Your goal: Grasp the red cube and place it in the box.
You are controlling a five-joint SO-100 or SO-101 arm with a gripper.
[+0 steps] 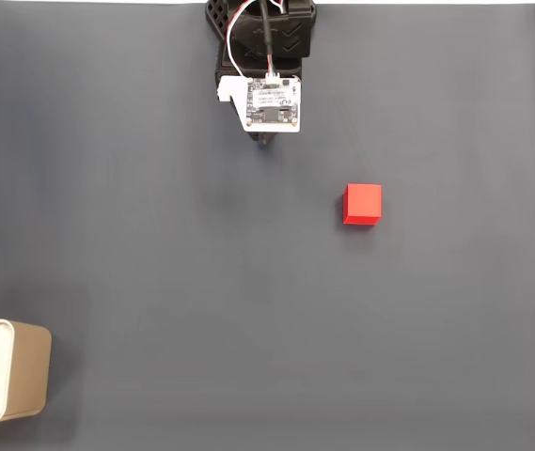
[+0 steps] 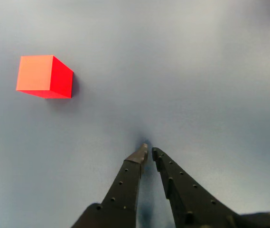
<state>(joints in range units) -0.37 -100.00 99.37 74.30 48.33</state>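
The red cube sits alone on the dark grey table, right of centre in the fixed view. In the wrist view the red cube lies ahead and to the left of my gripper, well apart from it. The two black fingers meet at their tips, so the gripper is shut with nothing in it. From the fixed view my gripper points down just below the white camera board at the top centre. The beige box stands at the bottom left corner, its white interior partly cut off by the frame edge.
The arm's black body and white circuit board occupy the top centre of the fixed view. Plain grey mat stretches between gripper, cube and box.
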